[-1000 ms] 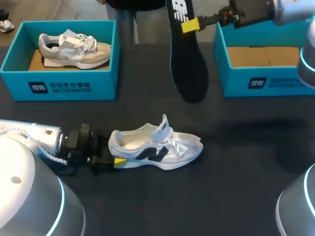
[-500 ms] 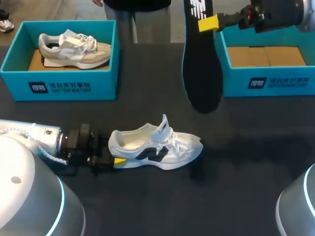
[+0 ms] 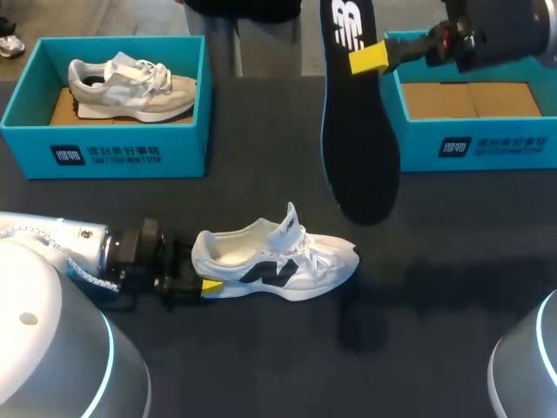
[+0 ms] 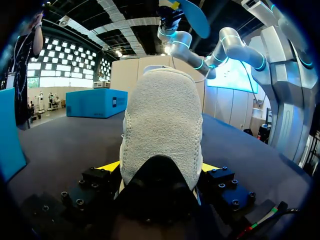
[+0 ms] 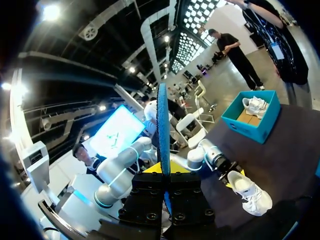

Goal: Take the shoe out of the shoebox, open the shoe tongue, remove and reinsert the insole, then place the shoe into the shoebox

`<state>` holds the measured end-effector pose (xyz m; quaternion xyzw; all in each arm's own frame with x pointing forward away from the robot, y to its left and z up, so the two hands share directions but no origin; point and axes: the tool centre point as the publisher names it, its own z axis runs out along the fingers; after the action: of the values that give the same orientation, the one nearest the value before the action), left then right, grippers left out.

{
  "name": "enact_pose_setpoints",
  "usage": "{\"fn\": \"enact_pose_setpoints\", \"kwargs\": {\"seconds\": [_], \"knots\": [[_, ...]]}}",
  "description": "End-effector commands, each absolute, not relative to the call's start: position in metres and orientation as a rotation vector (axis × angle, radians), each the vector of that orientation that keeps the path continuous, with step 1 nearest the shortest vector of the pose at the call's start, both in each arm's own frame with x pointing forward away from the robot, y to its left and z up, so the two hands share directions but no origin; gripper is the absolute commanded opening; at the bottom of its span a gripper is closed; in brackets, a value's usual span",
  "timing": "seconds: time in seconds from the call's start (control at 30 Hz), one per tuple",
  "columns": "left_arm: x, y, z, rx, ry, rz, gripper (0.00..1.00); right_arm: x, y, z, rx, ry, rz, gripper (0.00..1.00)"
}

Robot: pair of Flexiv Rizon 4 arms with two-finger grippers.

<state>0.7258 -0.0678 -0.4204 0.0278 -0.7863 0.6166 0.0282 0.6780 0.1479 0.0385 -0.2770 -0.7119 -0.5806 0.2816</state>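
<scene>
Jaws of the right arm [image 3: 505, 30] pinch the insole [image 3: 361, 131], upper right; those of the left arm [image 3: 87, 248] clamp the heel of the white shoe [image 3: 278, 257], lower left

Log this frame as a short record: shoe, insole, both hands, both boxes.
white shoe: on its sole on the table, insole out
left hand: shut on the white shoe's heel
insole: black, held in the air, clear of the table
right hand: shut on the insole near its logo end
right shoebox: open, no shoe inside
left shoebox: open, holds a grey shoe
</scene>
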Motion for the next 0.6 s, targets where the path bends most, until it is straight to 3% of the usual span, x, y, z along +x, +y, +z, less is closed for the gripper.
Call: {"fn": "enact_pose_setpoints", "kwargs": {"seconds": [0.03,0.6], "knots": [[0.727,-0.069,-0.424,0.088,-2.429,1.905,0.0,0.662,0.146,0.038,-0.763,-1.907,-1.569,0.0],[0.727,-0.069,-0.424,0.088,-2.429,1.905,0.0,0.644,0.131,0.04,-0.817,-1.899,-1.554,0.0]]}}
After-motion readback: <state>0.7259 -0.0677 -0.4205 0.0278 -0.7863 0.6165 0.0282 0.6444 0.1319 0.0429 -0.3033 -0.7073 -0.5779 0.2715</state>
